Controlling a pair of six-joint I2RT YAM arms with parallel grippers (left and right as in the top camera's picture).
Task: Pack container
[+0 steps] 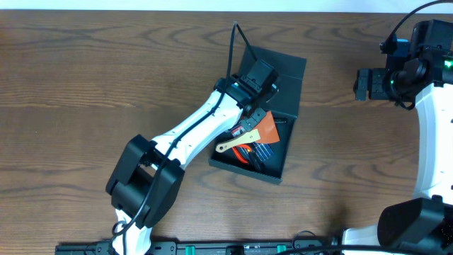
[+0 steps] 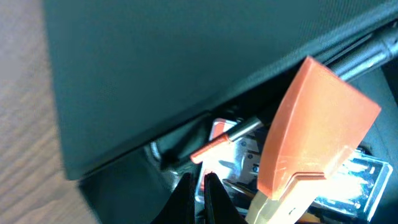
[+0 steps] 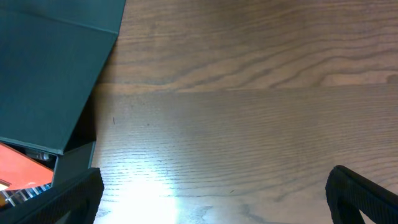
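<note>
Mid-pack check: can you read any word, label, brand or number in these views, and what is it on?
No text can be read in any view.
Shiny packet inside the box, partly under the orange scraper: a few small dark marks, too blurred to read.
Box lid and table: no print visible.

Even bright light, white glare on the table [image 3: 149, 186], container [image 2: 155, 74] blurred in left wrist close-up, soft shadows
</note>
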